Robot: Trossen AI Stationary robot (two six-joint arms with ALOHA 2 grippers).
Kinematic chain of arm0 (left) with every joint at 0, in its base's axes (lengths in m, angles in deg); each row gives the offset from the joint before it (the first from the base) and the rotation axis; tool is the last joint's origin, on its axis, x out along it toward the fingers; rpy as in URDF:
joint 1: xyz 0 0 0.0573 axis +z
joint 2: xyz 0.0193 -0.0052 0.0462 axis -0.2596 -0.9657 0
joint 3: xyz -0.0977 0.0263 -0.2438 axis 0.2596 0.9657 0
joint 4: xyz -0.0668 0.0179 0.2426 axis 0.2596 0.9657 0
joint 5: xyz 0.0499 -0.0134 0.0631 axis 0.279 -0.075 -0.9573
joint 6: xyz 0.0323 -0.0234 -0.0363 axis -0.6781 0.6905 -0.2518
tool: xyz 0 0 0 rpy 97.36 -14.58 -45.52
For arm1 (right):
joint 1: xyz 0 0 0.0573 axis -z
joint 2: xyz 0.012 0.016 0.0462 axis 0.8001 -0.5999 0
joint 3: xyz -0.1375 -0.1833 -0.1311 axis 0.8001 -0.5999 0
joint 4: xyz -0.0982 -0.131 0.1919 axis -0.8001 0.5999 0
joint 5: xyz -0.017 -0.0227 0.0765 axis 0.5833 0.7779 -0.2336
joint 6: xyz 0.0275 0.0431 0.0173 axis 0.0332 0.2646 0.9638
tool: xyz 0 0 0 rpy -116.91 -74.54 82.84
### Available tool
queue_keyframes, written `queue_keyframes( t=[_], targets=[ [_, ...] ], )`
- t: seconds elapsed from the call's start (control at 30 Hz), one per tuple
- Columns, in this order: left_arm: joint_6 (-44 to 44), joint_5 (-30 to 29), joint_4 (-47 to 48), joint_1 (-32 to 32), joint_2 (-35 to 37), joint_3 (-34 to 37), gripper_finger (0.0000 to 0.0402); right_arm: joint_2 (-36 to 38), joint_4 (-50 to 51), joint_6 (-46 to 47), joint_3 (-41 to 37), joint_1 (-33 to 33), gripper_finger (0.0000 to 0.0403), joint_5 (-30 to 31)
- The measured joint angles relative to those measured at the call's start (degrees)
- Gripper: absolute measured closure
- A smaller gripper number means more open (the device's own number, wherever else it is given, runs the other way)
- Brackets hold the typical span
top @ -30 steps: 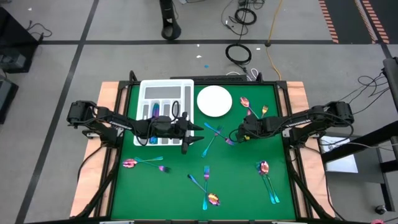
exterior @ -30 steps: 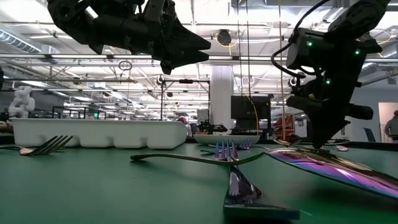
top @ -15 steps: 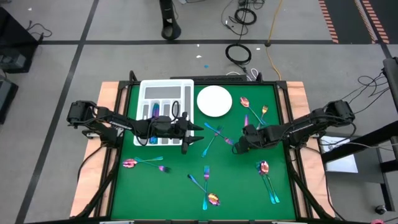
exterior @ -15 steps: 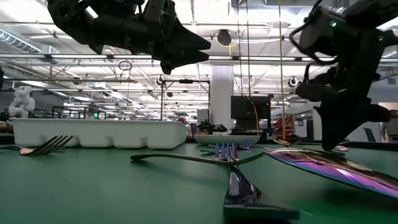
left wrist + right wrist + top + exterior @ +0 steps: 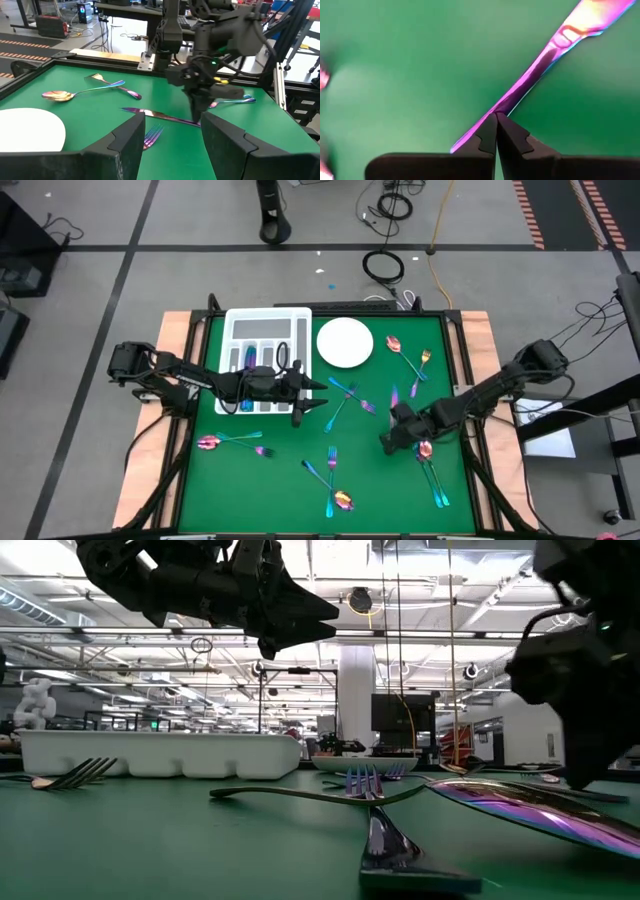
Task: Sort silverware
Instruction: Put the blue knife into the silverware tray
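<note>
The right gripper [image 5: 388, 442] has swung from centre to lower right of the bench [image 5: 280, 480], jaws closed on a knife [image 5: 540, 62] for sorting, while the left gripper [image 5: 318, 391] waits open beside the tray [image 5: 266, 318].

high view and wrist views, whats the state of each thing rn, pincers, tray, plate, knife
left pincer: open, empty, hovering by the tray
right pincer: shut, holding the knife
knife: held in the right pincer, just above the green mat
white tray: upright, one piece in a slot
white plate: empty, flat on the mat
other silverware: scattered loose on the mat
</note>
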Motion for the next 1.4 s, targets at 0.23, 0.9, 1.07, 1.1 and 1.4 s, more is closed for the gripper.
queue_keyframes(
  t=[0.23, 0.9, 1.07, 1.1, 1.4],
  targets=[
    [0.0, 0.0, 0.0, 0.0, 0.0, 0.0, 0.0207, 0.0, -0.3, 2.0, 3.4, -4.3, 0.0403, 0.5],
    [1.5, 0.0, -0.1, -0.1, 0.0, 0.0, 0.0207, -1.7, 21.1, -4.5, 11.1, 0.4, 0.0403, 8.4],
    [1.5, 0.0, -0.1, -0.1, 0.0, 0.0, 0.0207, -5.8, 21.0, -8.1, 11.1, 2.5, 0.0403, 7.0],
    [1.5, 0.0, -0.1, -0.1, 0.0, 0.0, 0.0207, -6.6, 20.9, -8.9, 11.1, 2.9, 0.0403, 7.0],
    [1.5, 0.0, 0.0, -0.1, 0.0, 0.0, 0.0207, -8.2, 20.0, -13.2, 11.1, 5.6, 0.0403, 6.7]
  ],
)
